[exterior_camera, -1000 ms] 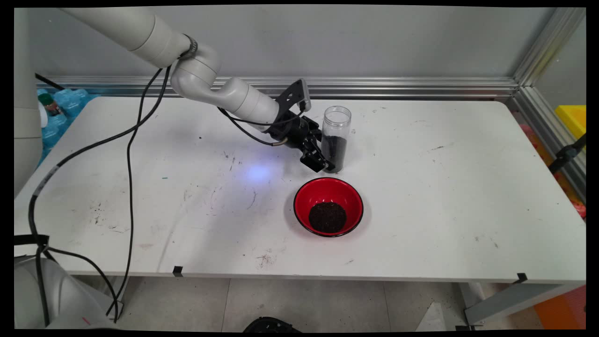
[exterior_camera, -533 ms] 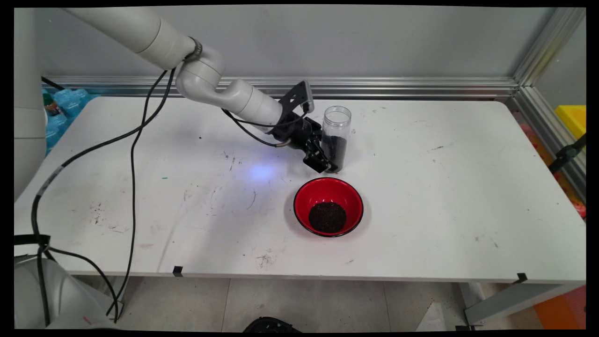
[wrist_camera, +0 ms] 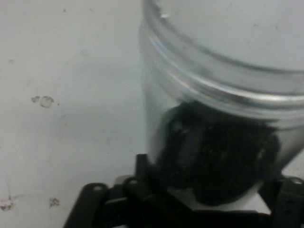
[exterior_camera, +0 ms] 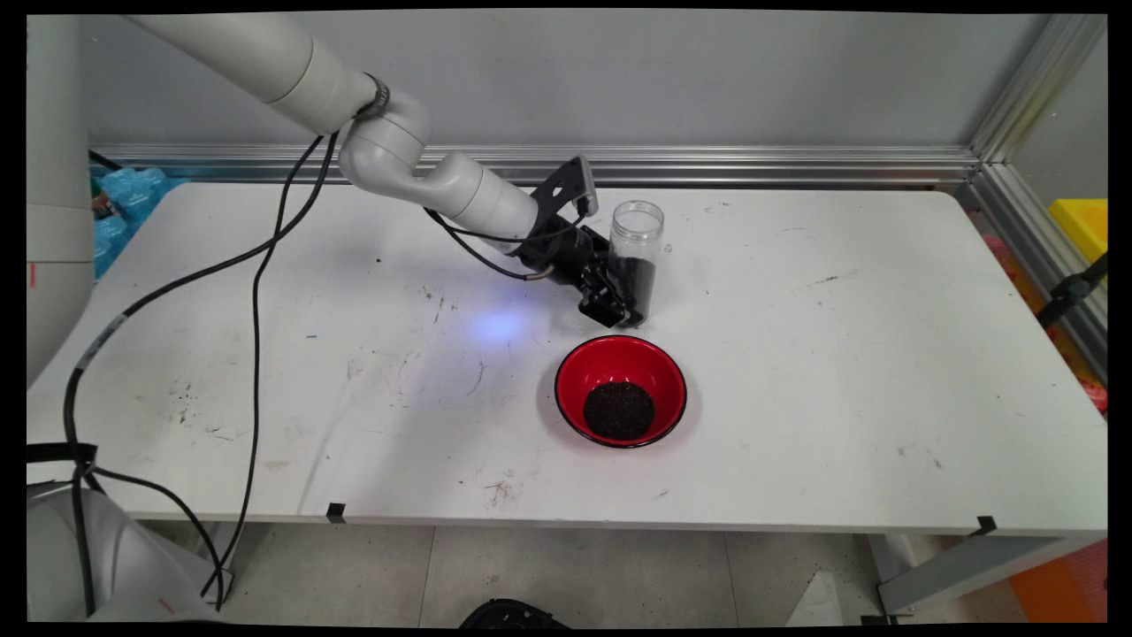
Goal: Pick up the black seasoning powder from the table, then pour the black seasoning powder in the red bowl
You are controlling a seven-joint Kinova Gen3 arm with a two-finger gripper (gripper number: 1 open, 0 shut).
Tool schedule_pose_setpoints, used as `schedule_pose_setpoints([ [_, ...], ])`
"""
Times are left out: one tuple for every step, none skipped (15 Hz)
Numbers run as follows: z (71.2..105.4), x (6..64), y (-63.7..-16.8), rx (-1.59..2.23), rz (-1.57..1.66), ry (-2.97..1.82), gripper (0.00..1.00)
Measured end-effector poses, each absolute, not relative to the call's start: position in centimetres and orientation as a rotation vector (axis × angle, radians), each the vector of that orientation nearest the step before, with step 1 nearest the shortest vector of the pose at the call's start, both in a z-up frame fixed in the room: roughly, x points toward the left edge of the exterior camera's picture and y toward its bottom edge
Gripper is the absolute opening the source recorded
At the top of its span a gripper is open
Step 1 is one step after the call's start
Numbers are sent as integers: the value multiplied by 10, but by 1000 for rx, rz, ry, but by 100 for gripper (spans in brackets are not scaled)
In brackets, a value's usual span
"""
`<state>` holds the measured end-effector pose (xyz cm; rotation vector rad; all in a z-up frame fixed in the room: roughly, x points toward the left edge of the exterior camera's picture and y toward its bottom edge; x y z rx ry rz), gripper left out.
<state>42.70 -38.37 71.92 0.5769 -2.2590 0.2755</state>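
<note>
A clear open-topped jar [exterior_camera: 637, 252] stands upright at the table's rear middle, its lower half filled with dark grains. My gripper [exterior_camera: 626, 303] comes in low from the left and is closing, its fingers straddling the jar's lower part. The hand view shows the jar [wrist_camera: 213, 109] filling the space between the fingers, very close to the gripper [wrist_camera: 213, 176]. Just in front of the jar sits a red bowl [exterior_camera: 619, 361] with a black rim and a heap of dark grains [exterior_camera: 619, 410] in its bottom.
Black cables [exterior_camera: 256, 292] hang from the arm over the table's left half. Blue packs [exterior_camera: 124, 190] lie beyond the table's rear left corner. A yellow box [exterior_camera: 1083, 221] sits past the right edge. An aluminium rail [exterior_camera: 752, 164] runs along the back.
The gripper has slid a little to the right and down, closing in around the jar's lower part. Jar and bowl have stayed put.
</note>
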Motion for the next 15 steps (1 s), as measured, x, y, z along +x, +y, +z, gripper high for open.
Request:
schedule_pose_setpoints([
  [719,426,-384,576,271,-2259,0],
  [718,426,-383,575,267,-2260,0],
  [718,425,-383,575,263,-2260,0],
  [717,425,-383,574,259,-2261,0],
  [717,425,-382,573,254,-2262,0],
  [716,424,-382,572,249,-2264,0],
  [716,425,-381,573,246,-2266,0],
  [716,425,-381,573,244,-2267,0],
  [716,425,-381,574,242,-2268,0],
  [716,425,-381,576,241,-2269,0],
  [717,426,-381,577,241,-2270,0],
  [718,426,-381,579,241,-2270,0],
  [721,427,-382,580,241,-2270,0],
  [724,427,-382,582,240,-2268,0],
  [727,428,-382,582,239,-2266,0],
])
